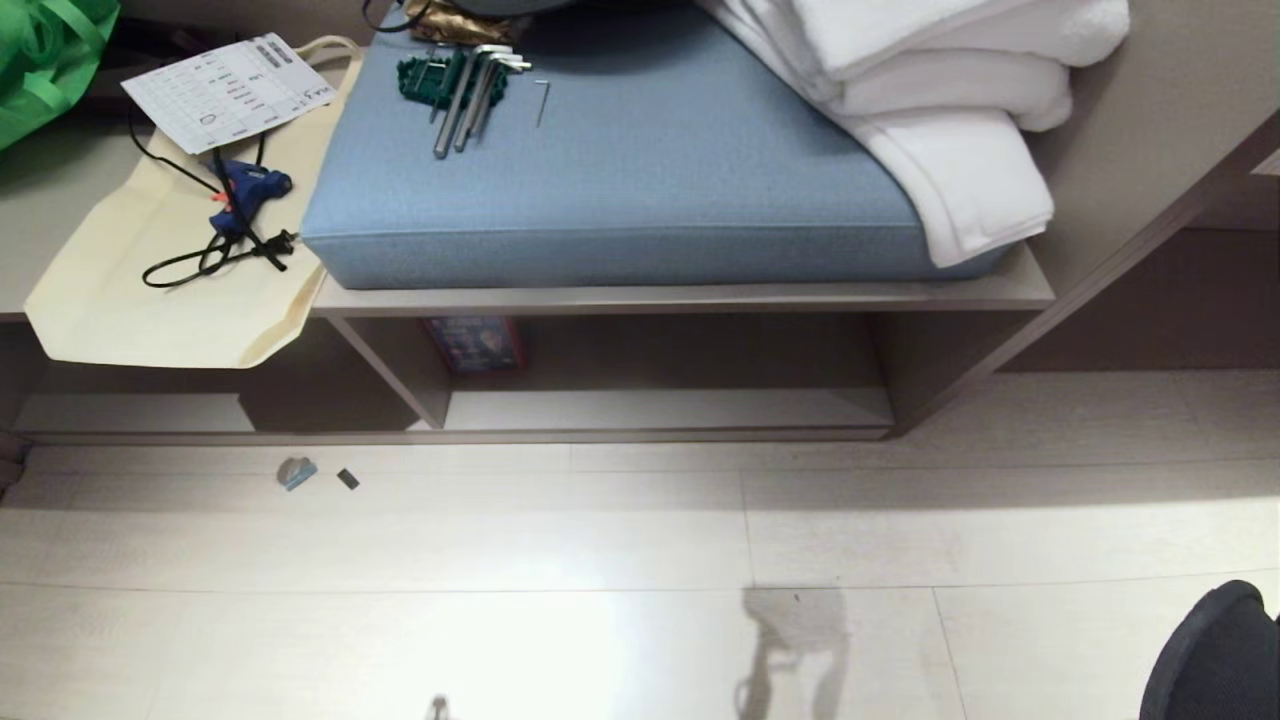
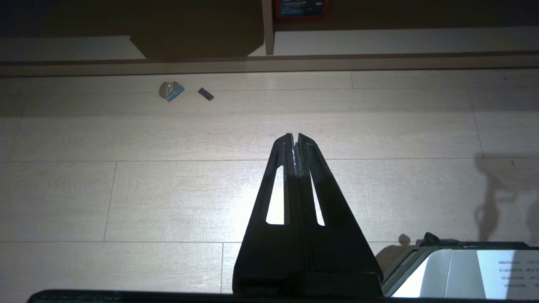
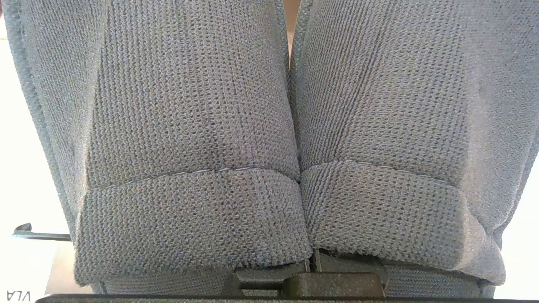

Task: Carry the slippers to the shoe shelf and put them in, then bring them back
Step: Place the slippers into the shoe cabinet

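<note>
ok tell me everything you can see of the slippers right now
The slippers fill the right wrist view: a pair pressed side by side, their wide straps of grey-blue knitted-looking fabric, each with a stitched band along one edge. They hang in the shut right gripper. Soles and toes are out of sight. In the head view, a dark rounded edge shows bottom right.

Home entryway: cushioned bench (image 1: 640, 170), towels (image 1: 940, 90).

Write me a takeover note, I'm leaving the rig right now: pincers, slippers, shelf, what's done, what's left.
Left pincer: shut, empty, over the pale plank floor.
Right pincer: shut on the pair of dark knit-strap slippers.
Low grey-brown wood-grain shoe shelf with pale base board: straight ahead, no slippers inside.
Done: slippers picked up.
Left: put them in, then bring them back.
</note>
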Controlling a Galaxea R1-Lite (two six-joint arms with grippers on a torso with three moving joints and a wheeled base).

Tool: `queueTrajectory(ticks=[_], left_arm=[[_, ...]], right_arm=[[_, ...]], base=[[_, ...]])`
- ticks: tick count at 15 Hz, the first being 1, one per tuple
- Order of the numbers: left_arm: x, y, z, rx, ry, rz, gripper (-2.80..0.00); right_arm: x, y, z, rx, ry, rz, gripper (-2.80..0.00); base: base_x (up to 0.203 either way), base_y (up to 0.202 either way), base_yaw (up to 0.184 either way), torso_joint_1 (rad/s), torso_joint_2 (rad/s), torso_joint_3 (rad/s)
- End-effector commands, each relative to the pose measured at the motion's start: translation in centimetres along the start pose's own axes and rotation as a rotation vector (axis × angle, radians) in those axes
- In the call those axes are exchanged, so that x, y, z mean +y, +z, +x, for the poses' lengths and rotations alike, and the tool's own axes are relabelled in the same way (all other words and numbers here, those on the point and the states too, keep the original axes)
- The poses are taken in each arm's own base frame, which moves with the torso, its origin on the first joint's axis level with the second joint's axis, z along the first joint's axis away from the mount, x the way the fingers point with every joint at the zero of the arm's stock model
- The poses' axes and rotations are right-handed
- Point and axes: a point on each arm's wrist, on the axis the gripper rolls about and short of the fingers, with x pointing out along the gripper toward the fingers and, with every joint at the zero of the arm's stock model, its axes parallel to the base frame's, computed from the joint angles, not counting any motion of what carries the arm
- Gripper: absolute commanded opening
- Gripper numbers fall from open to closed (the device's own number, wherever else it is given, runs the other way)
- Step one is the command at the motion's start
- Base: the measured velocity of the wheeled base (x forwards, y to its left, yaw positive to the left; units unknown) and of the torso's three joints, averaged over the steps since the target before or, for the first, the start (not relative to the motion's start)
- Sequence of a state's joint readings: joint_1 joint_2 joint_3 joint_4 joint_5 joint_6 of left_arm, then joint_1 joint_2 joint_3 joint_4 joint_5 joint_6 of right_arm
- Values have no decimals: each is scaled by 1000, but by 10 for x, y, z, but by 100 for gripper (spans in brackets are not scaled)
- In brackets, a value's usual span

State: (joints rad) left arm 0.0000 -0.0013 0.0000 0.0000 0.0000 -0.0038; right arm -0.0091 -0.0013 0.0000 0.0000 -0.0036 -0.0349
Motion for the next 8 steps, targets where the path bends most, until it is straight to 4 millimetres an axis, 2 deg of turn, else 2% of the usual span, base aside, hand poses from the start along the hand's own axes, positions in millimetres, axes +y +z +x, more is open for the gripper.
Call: queueTrajectory(ticks=[1, 8], left_arm=[[0, 0, 0, 1, 0, -1, -280], [0, 0, 0, 1, 0, -2, -280]], right_arm=[[0, 0, 0, 1, 0, -2, -280], [0, 0, 0, 0, 2, -3, -280]], base=[[0, 0, 0, 2, 6, -193], [0, 0, 0, 1, 3, -196]])
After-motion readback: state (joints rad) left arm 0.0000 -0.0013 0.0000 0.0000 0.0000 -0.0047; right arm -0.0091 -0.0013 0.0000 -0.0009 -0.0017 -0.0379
